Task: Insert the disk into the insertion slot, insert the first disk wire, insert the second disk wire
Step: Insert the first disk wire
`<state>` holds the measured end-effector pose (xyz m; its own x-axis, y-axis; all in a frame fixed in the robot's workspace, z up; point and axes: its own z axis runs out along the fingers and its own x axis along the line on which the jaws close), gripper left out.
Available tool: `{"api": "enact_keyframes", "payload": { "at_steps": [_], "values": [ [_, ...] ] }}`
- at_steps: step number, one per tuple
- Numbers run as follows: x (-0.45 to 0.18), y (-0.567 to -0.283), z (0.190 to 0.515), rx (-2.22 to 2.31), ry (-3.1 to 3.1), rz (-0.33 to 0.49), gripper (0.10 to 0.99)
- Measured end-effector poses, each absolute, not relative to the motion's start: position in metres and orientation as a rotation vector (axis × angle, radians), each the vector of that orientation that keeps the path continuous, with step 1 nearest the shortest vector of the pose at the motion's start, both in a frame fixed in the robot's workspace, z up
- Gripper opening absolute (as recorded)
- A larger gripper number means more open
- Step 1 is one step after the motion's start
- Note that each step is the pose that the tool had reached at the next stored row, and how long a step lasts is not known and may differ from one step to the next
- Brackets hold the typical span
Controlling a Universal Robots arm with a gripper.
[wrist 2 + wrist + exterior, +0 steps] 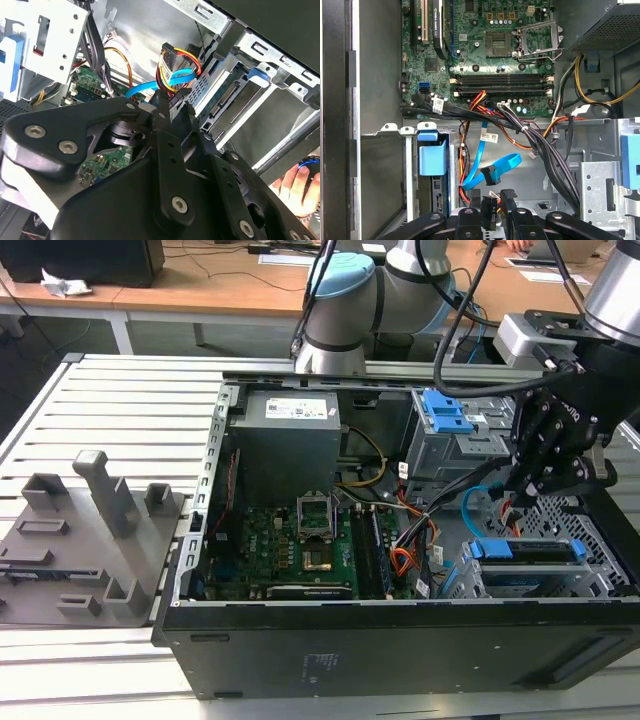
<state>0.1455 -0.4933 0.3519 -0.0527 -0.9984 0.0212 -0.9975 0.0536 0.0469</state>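
The disk (433, 156) is seated in the insertion slot (560, 580), at the near corner of the case (400, 650) on the exterior view's right. The plug of the first disk wire (176, 59) is about to be clamped between the fingers of the gripper (489, 200), presumably so that it is kept square to the disk's connector. The second disk wire (481, 150) is left loose beside it.

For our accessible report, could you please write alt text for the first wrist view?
The gripper is about to grip the plug of the first disk wire inside an open computer case, beside the looped light-blue second disk wire. The disk sits in the insertion slot, with the motherboard beyond.
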Motion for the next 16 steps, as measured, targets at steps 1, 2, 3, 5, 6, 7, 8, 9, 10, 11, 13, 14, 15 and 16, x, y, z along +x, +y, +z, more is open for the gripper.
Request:
{"api": "enact_keyframes", "payload": {
  "at_steps": [1,2,3,5,6,7,8,9,10,11,13,14,15,16],
  "values": [
    [0.1454,-0.4933,0.3519,2.129,-2.245,-0.03,0.286],
    [0.1454,-0.4933,0.3519,2.129,-2.245,-0.03,0.22],
    [0.1455,-0.4933,0.3519,2.129,-2.245,-0.03,0.161],
    [0.1455,-0.4934,0.3519,2.129,-2.245,-0.03,0.161],
    [0.1454,-0.4934,0.3519,2.129,-2.245,-0.03,0.161],
    [0.1454,-0.4934,0.3519,2.129,-2.245,-0.03,0.161],
    [0.1455,-0.4934,0.3519,2.129,-2.245,-0.03,0.161],
    [0.1455,-0.4934,0.3519,2.129,-2.245,-0.03,0.161],
    [0.1464,-0.4935,0.3519,2.129,-2.245,-0.03,0.161],
    [0.1473,-0.4935,0.3519,2.129,-2.245,-0.03,0.161],
    [0.1488,-0.4935,0.3519,2.129,-2.245,-0.03,0.161],
    [0.1488,-0.4952,0.3519,2.129,-2.245,-0.03,0.161],
    [0.1488,-0.4984,0.3519,2.129,-2.245,-0.03,0.161],
    [0.1488,-0.5025,0.3519,2.129,-2.245,-0.03,0.161]
  ]
}}
